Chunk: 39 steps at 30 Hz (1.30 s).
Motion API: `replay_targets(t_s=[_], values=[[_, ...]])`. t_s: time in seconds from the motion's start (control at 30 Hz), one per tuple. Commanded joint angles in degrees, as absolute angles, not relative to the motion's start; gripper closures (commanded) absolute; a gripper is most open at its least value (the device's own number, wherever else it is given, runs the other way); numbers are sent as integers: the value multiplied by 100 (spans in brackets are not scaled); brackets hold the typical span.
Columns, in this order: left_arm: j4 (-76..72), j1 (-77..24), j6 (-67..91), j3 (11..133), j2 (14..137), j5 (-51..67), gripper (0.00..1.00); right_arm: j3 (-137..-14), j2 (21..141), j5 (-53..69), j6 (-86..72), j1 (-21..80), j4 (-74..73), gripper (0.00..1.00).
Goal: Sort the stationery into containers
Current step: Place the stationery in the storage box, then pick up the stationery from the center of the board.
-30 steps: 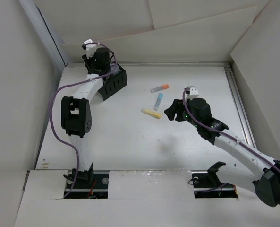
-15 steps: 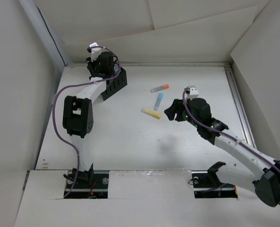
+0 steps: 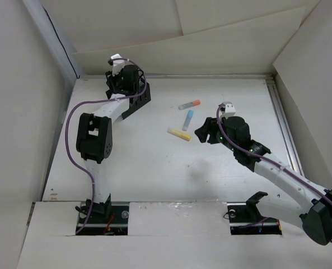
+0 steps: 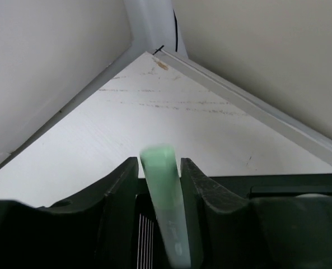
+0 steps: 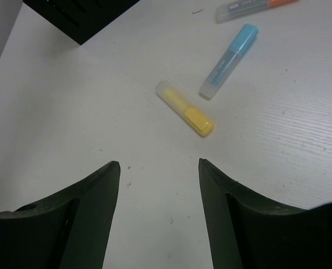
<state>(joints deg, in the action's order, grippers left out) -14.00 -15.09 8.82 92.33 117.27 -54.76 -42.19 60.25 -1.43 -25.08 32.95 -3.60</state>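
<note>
My left gripper [image 3: 130,84] hangs over the black organiser [image 3: 139,100] at the back left. In the left wrist view it [image 4: 159,162] is opening around a pale green stick [image 4: 166,207], upright above the organiser's rim [image 4: 300,182]. A yellow stick [image 3: 178,134], a light blue stick [image 3: 187,119] and a grey stick with an orange tip [image 3: 189,105] lie mid-table. My right gripper [image 3: 202,134] is open and empty just right of the yellow stick. In the right wrist view it [image 5: 159,163] faces the yellow [image 5: 186,108], blue [image 5: 228,61] and grey [image 5: 255,7] sticks. The round roll is out of view.
Cardboard walls close in the table on the left, back and right. A metal rail [image 3: 284,129] runs along the right edge. The organiser's corner shows at the top left of the right wrist view [image 5: 82,17].
My left gripper has moved right and a little nearer with the green stick, from the organiser's far left corner to over it. The right arm has not moved.
</note>
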Motion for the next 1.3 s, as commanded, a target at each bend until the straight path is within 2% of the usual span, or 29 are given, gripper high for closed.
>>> replay_targets(t_s=[0.0, 0.2, 0.33, 0.37, 0.4, 0.5, 0.53, 0.63, 0.73, 0.87, 0.9, 0.97, 1.0, 1.1, 1.2, 1.27], values=[[-1600, -1590, 896, 9114, 11488, -5704, 67, -4219, 5994, -88, -2522, 3252, -18, 36], [-1600, -1644, 1081, 8833, 11163, -5590, 56, -4219, 5994, -35, -2522, 3252, -18, 36], [-1538, -1696, 1204, 8780, 10811, -5493, 55, -4219, 6047, 17, -2522, 3252, -18, 36], [-1538, -1696, 1274, 8780, 10724, -5397, 55, -4219, 6108, 18, -2522, 3252, -18, 38], [-1468, -1696, 1327, 8780, 10636, -5336, 55, -4219, 6108, 18, -2522, 3252, -18, 42], [-1406, -1802, 1589, 8780, 10205, -5055, 57, -4280, 6284, 79, -2522, 3252, -18, 74], [-1319, -1889, 1660, 8719, 10091, -4984, 59, -4280, 6345, 79, -2522, 3252, -18, 88], [-1257, -2223, 1863, 8457, 9564, -4659, 68, -4280, 6459, 26, -2522, 3252, -18, 96], [-1117, -2696, 2407, 8079, 9133, -4019, 76, -4333, 6513, -149, -2522, 3252, -18, 96], [-853, -3216, 3189, 7385, 9079, -2964, 79, -4333, 6732, -202, -2522, 3252, -18, 86], [-757, -3217, 3304, 7296, 9079, -2675, 81, -4333, 6880, -202, -2522, 3252, -18, 80], [-694, -3287, 3752, 7050, 9158, -1928, 81, -4403, 7022, -202, -2522, 3252, -18, 69], [-860, -3287, 3857, 6736, 9158, -1646, 81, -4473, 7170, -150, -2522, 3252, -18, 60], [-1011, -3410, 4192, 6260, 9316, -1003, 80, -4535, 7452, -97, -2522, 3191, -18, 47], [-1011, -3673, 4262, 6127, 9466, -949, 78, -4666, 7716, 26, -2522, 3138, -18, 47], [-1089, -3752, 4315, 5942, 9527, -819, 75, -4728, 7988, 96, -2522, 3138, -18, 44]])
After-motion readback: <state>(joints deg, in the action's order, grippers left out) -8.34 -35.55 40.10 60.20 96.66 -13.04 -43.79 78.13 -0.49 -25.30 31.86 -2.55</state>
